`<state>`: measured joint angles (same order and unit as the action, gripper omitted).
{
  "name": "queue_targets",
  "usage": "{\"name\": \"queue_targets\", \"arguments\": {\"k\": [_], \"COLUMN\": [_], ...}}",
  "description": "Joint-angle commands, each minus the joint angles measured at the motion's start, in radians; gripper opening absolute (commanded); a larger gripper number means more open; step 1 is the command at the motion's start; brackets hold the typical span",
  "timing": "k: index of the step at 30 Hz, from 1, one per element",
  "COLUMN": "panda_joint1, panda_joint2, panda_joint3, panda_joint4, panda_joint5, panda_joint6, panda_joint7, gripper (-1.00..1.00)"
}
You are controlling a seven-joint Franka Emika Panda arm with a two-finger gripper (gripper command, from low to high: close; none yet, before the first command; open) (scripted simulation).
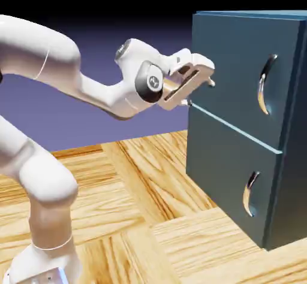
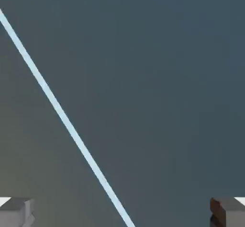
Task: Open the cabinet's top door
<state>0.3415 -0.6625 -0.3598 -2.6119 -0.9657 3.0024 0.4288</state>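
Observation:
The dark teal cabinet [image 1: 292, 175] stands at the right of the exterior view. Its top door [image 1: 231, 76] lies flush and closed, with a curved silver handle [image 1: 266, 85] near its right side. My gripper [image 1: 200, 93] is open at the door's left edge, level with the seam above the lower panel [image 1: 225, 169] and well left of the handle. Nothing sits between its fingers. In the hand view, teal panel fills the frame, crossed by a pale diagonal seam [image 2: 62, 113]. My gripper [image 2: 122, 215] shows only as two grey fingertips [image 2: 16, 211] at the bottom corners.
The lower panel carries its own silver handle [image 1: 250, 194]. A wooden tabletop [image 1: 150, 205] spreads under the arm and before the cabinet. The white arm [image 1: 72, 85] reaches in from the left.

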Motion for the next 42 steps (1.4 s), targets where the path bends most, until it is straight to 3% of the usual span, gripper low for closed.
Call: {"name": "queue_targets", "arguments": {"k": [1,42], "panda_joint1": [0.015,0.623], "panda_joint2": [-0.004,-0.175], "panda_joint3": [-0.016,-0.681], "panda_joint4": [0.009,0.375], "panda_joint5": [-0.044,-1.827], "panda_joint6": [-0.002,-0.065], "panda_joint7": [-0.014,-0.591], "gripper": [0.0,0.0]}}
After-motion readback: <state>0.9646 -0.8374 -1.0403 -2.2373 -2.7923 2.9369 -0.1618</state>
